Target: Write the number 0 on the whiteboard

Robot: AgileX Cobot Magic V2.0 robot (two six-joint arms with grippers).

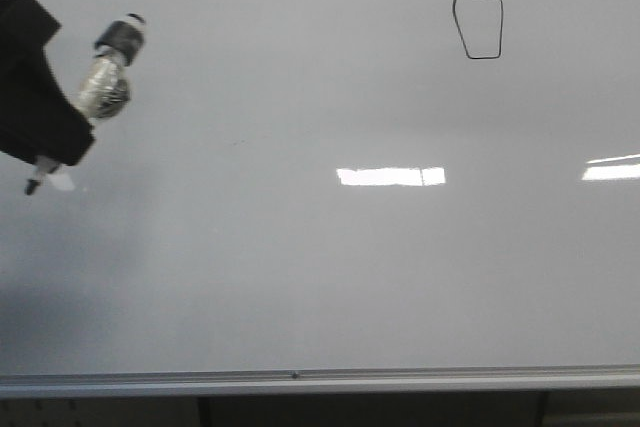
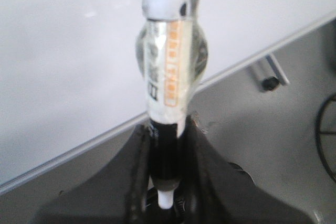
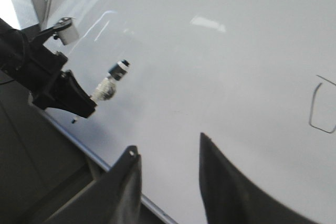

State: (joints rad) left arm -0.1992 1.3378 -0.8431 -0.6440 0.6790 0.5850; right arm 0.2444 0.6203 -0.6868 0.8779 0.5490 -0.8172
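The whiteboard (image 1: 320,267) fills the front view. The number 0 (image 1: 480,25), a small angular black outline, is drawn at its upper right and also shows in the right wrist view as the number 0 (image 3: 321,108). At the far left, my left gripper (image 1: 72,122) is shut on a foil-wrapped marker (image 1: 108,77), well away from the 0. The marker's tip (image 1: 33,185) points down-left, and I cannot tell whether it touches the board. In the left wrist view the gripper (image 2: 167,129) clamps the marker (image 2: 168,72). My right gripper (image 3: 167,145) is open and holds nothing; it is not in the front view.
A silver rail (image 1: 300,380) runs along the board's bottom edge. Bright light reflections (image 1: 390,176) lie across the middle of the board. Below the board, the left wrist view shows grey floor, a stand foot (image 2: 268,74) and a dark cable (image 2: 325,140).
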